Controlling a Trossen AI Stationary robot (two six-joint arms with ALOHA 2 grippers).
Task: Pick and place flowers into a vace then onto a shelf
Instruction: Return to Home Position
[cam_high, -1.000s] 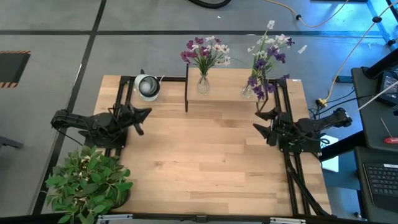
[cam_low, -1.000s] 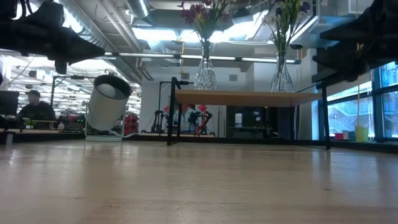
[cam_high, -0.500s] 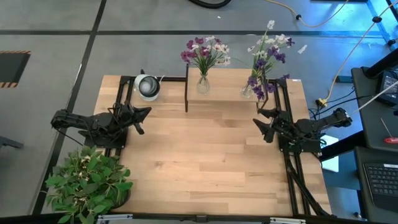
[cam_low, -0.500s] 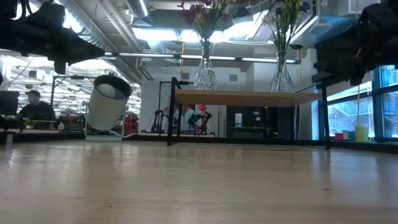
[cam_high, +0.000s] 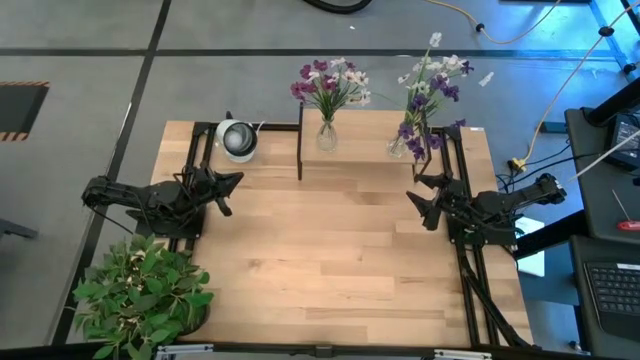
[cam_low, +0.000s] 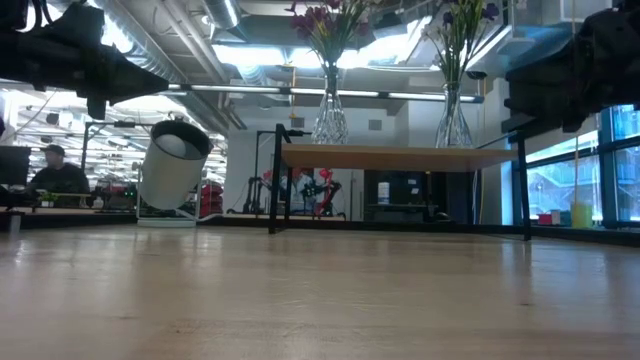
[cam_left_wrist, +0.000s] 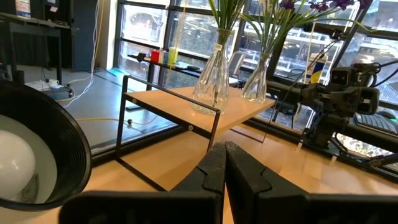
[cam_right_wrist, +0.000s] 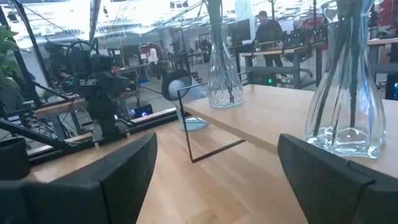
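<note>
The light-wood table (cam_high: 320, 270) carried the shelf (cam_high: 365, 148) along one edge, and a bushy potted plant (cam_high: 140, 295) stood at the corner beside the left arm. The left gripper (cam_left_wrist: 224, 158) hung over the table's left side, its fingers pressed together and empty. The right gripper (cam_high: 415, 195) hung near the shelf's right end, fingers spread wide around nothing. Purple and white flowers (cam_high: 330, 82) stood in a glass vase (cam_high: 326, 135) on the shelf, and more stood in a second vase (cam_high: 398, 146) beside it.

Even overhead light leaves the table (cam_high: 330, 250) nearly shadowless; ceiling lights (cam_low: 255, 55) glare in the low view.
</note>
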